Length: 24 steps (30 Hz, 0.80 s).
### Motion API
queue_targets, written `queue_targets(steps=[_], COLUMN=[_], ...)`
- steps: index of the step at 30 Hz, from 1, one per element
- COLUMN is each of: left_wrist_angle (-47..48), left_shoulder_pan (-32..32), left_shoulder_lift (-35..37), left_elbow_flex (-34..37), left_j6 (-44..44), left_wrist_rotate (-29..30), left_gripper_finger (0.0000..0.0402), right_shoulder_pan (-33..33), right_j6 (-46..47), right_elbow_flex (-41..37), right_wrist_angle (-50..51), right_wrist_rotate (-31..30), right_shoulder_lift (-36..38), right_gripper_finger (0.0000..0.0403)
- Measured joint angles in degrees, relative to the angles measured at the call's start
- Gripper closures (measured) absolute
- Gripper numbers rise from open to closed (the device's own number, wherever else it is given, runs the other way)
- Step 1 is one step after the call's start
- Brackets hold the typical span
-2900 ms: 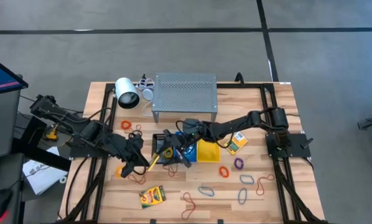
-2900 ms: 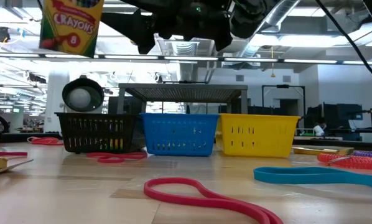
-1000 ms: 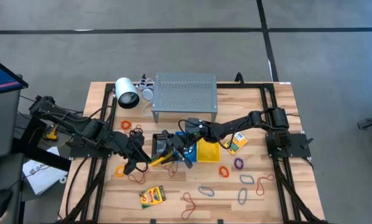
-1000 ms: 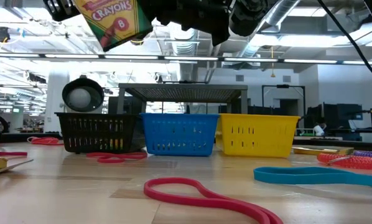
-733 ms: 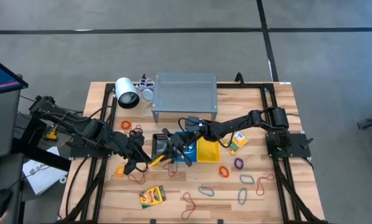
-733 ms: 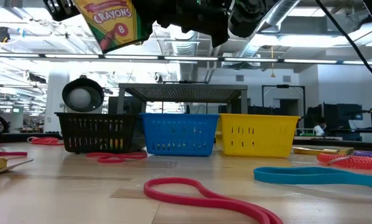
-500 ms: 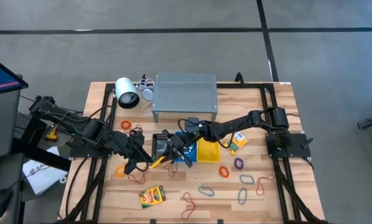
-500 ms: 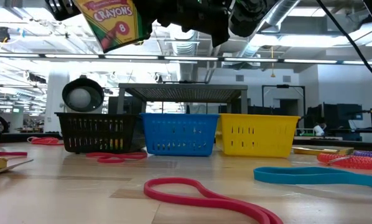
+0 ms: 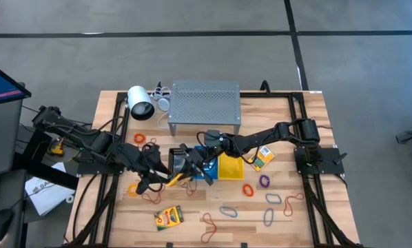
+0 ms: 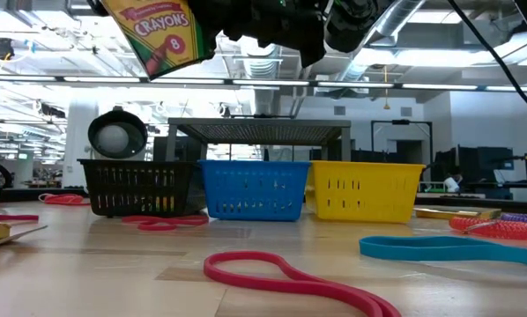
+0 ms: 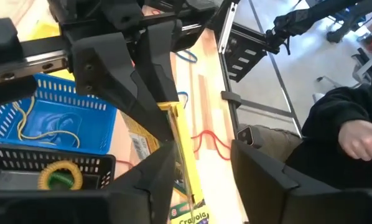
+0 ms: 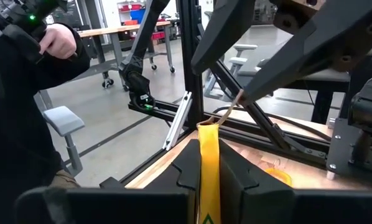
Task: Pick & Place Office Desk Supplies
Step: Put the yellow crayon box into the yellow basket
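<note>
A yellow-and-green crayon box hangs tilted in the air above the black basket. My right gripper is shut on one end of it, reaching in from the table's right. My left gripper stands open around the box's other end, on the box's left. Another crayon box lies flat near the front edge, and one more lies right of the yellow basket. Rubber bands lie scattered on the table. My right gripper pinches the crayon box's end between its two fingers, one on each broad face. The fingers come in about level from the table's right. The box is lifted clear and tilted. My left gripper has the box close beside one finger; I cannot tell whether they touch.
Black, blue and yellow baskets stand in a row mid-table; the blue one holds rubber bands. Behind them stand the grey perforated shelf and a white cylinder. A red band lies near the front. A person's hand shows beyond the table.
My left gripper has opened off the crayon box and rolled a little at the wrist, staying in place. My right gripper has shut on the box's other end. The box stays up in the air, still tilted.
</note>
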<state>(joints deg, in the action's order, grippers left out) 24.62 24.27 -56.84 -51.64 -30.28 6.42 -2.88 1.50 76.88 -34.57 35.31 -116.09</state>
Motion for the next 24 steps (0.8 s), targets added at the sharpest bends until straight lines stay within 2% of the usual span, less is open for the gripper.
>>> queue_targets(steps=[6, 13, 19, 24], left_wrist_angle=[0.03, 0.07, 0.19, 1.2], left_shoulder_pan=[0.01, 0.02, 0.02, 0.02], left_shoulder_lift=[0.33, 2.89, 6.21, 7.33], left_elbow_flex=[-0.02, -0.02, -0.02, -0.02], left_j6=[4.31, 8.27, 11.0, 11.06], left_wrist_rotate=[-0.03, 1.02, 3.74, 4.35], left_gripper_finger=[0.0221, 0.0225, 0.0234, 0.0238], right_shoulder_pan=[0.28, 1.19, 0.54, -0.52], right_j6=[-0.44, -3.6, -11.14, -15.14], right_elbow_flex=[0.0, 0.0, 0.0, 0.0], right_wrist_angle=[0.59, 11.08, 26.91, 40.88], right_wrist_rotate=[-0.17, -0.52, -9.03, -22.31], right_shoulder_lift=[0.04, 4.8, 12.52, 18.41], right_gripper_finger=[0.0392, 0.0381, 0.0389, 0.0382])
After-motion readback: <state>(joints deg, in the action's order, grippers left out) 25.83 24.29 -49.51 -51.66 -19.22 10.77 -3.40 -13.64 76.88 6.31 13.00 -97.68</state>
